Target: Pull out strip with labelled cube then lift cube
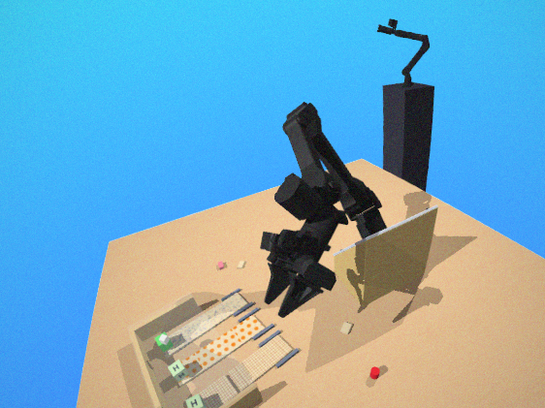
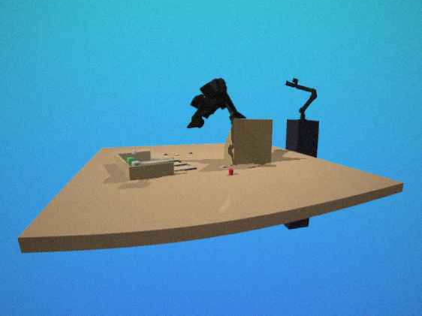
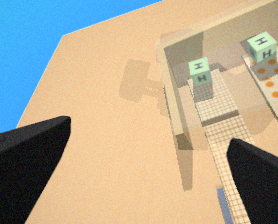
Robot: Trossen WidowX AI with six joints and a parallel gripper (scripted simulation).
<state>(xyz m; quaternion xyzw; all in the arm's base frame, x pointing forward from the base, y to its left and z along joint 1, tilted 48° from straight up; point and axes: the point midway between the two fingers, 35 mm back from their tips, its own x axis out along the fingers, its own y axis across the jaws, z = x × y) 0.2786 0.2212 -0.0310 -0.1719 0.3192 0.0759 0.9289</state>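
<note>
1. Top view, nearest edge: a checked strip [image 1: 269, 357] [image 3: 225, 160] lies at the near side of the tray [image 1: 144, 366] [image 2: 150, 171] [image 3: 171, 102], with a dark crosswise break partway along it. One pale green cube marked H [image 1: 194, 402] [image 3: 200, 71] sits at its left end.
2. To the right, a red cylinder [image 1: 374, 373] [image 2: 230, 172] stands on the surface [image 1: 461, 335] [image 2: 225, 203] [image 3: 100, 165].
3. Next farther in, the orange-dotted strip [image 1: 225, 342] [image 3: 270, 84] looks continuous. Another H cube [image 1: 176, 369] [image 3: 262, 46] rests at its left end, inside the tray; this is the labelled cube on the unbroken-looking strip, which still lies between its dark rails [image 1: 264, 331].
4. Farther again, a speckled strip [image 1: 213, 318] has a bright green block [image 1: 163, 342] with a white top patch by its left end.
5. Above the surface, right of the strips, hangs the end effector [image 1: 278, 309] [image 2: 192, 126] [image 3: 150, 135], pointing down at a tilt. Its fingers are spread apart with nothing between them, and neither H cube is in its grasp.
6. Right of it, a tan panel [image 1: 398, 258] [image 2: 251, 141] stands upright, near the arm's lower links.
7. Beyond the tray, a small pink piece [image 1: 221, 265] [image 2: 166, 154] lies just beside a cream one [image 1: 241, 265] [image 2: 176, 154].
8. Farthest, at the right, a thin second arm [image 1: 412, 36] [image 2: 305, 88] tops a dark pedestal [image 1: 418, 137] [image 2: 302, 137].
</note>
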